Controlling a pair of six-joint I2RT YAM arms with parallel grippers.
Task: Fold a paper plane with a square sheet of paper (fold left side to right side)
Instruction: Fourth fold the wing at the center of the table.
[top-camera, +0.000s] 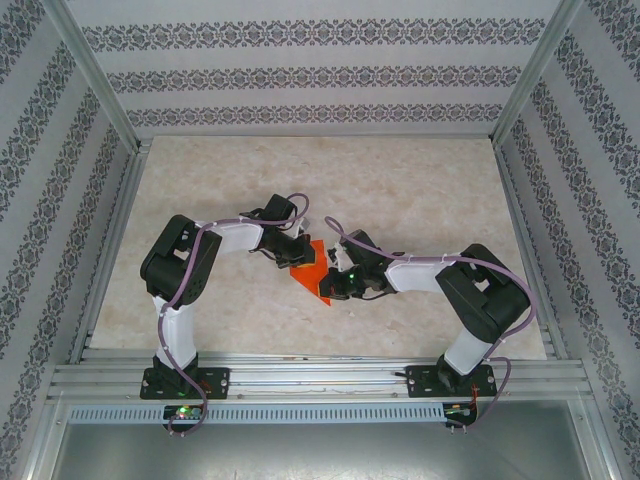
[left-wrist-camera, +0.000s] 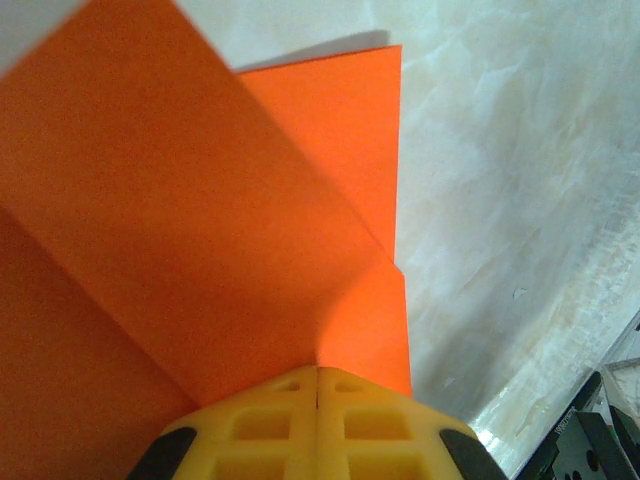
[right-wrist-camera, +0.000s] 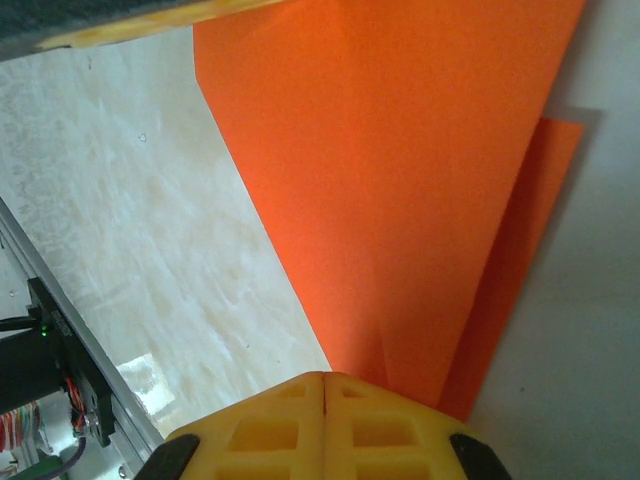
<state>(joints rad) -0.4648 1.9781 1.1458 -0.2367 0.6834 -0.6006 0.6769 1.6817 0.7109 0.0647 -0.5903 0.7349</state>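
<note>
The square sheet of paper (top-camera: 310, 270) is bright orange and partly folded, lying between the two grippers at the table's middle. In the left wrist view the sheet (left-wrist-camera: 200, 200) rises in a creased flap above a flat layer, and the crease runs into the seam of my left gripper (left-wrist-camera: 318, 372), whose yellow fingers are shut on it. In the right wrist view the sheet (right-wrist-camera: 400, 150) shows two overlapping layers that narrow down into my right gripper (right-wrist-camera: 325, 378), also shut on its edge. From above, the left gripper (top-camera: 291, 254) holds the sheet's far left side and the right gripper (top-camera: 336, 284) its near right side.
The pale marble-patterned table (top-camera: 400, 180) has patterned walls on three sides. A metal rail (top-camera: 320, 378) with the arm bases runs along the near edge. The frame rail and cables (right-wrist-camera: 60, 380) show at the lower left of the right wrist view.
</note>
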